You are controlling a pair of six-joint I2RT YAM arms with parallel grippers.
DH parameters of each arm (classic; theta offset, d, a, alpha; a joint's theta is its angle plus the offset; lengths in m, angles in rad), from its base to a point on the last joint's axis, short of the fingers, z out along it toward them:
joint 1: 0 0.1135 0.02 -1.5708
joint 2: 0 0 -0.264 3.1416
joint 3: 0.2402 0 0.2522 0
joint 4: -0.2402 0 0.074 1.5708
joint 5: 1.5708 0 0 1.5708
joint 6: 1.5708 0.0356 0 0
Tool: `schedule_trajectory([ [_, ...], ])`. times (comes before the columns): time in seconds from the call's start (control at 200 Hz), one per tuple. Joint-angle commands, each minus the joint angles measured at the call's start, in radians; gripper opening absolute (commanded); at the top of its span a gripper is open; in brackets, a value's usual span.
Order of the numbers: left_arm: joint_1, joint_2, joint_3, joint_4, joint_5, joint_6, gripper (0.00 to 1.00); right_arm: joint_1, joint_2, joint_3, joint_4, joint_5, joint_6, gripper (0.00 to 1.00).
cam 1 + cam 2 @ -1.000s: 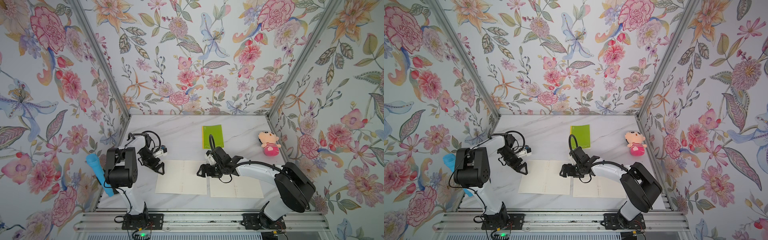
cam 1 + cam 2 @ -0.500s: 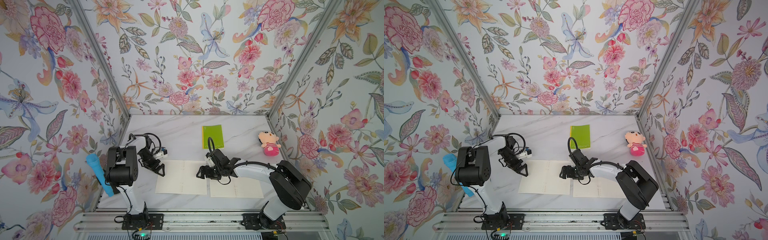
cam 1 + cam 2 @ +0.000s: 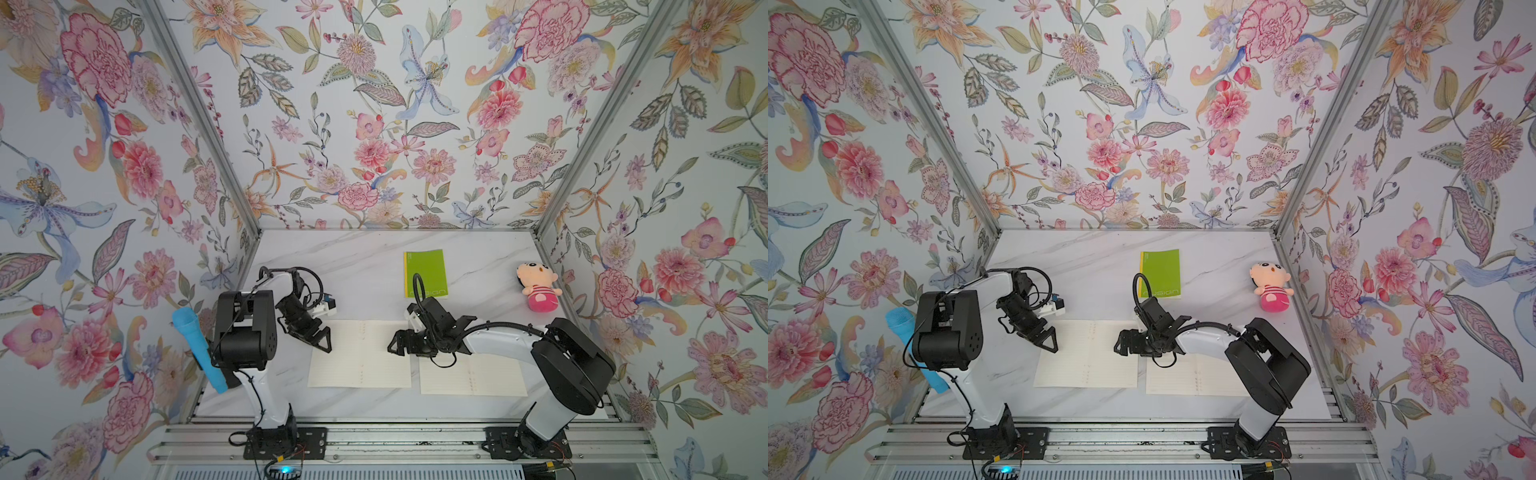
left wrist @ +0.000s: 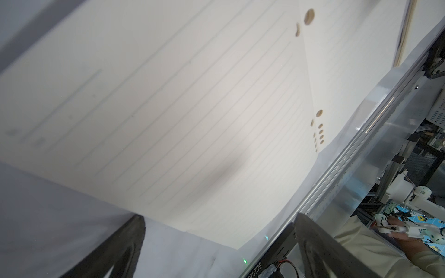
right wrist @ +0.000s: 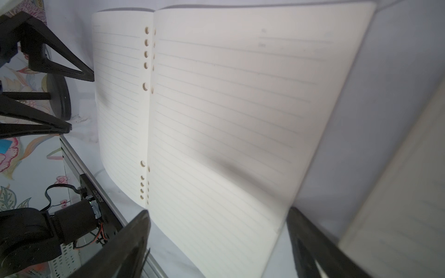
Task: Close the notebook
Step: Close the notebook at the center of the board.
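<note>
Above the open notebook [image 3: 359, 361], you had the left gripper [image 3: 321, 340] and right gripper [image 3: 392, 343] hovering, both claws spread.

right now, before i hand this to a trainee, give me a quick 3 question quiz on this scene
1. True or false: the green book lies closed.
2. The right gripper is above: A) the doll, B) an open notebook, C) the green book.
3. Fill in: the left gripper jaws stand ____.
Key: 1 true; 2 B; 3 open.
</note>
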Motion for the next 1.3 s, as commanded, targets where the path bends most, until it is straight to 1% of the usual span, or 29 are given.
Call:
schedule_trajectory([
  [0.0, -0.027, 0.060, -0.010, 0.040, 0.030, -0.001, 1.00, 0.013, 0.046, -0.001, -0.031, 0.001, 0.019, 0.89],
  [0.25, -0.040, 0.066, 0.020, 0.030, 0.075, 0.006, 1.00, 0.018, 0.057, 0.001, -0.022, -0.002, 0.019, 0.89],
  [0.53, -0.068, 0.047, 0.096, -0.060, 0.181, 0.080, 1.00, 0.019, 0.079, 0.012, -0.010, -0.013, 0.020, 0.89],
  [0.746, -0.100, -0.003, 0.180, -0.150, 0.219, 0.117, 1.00, 0.021, 0.088, 0.010, -0.004, -0.008, 0.021, 0.89],
  [0.856, -0.130, -0.038, 0.209, -0.172, 0.230, 0.102, 1.00, 0.021, 0.091, 0.014, 0.000, -0.007, 0.022, 0.89],
  [1.081, -0.220, -0.099, 0.191, -0.171, 0.242, 0.082, 1.00, 0.021, 0.119, 0.033, 0.007, -0.009, 0.015, 0.89],
  [1.291, -0.290, -0.137, 0.217, -0.171, 0.245, 0.051, 1.00, 0.015, 0.118, 0.037, 0.006, -0.009, 0.008, 0.89],
])
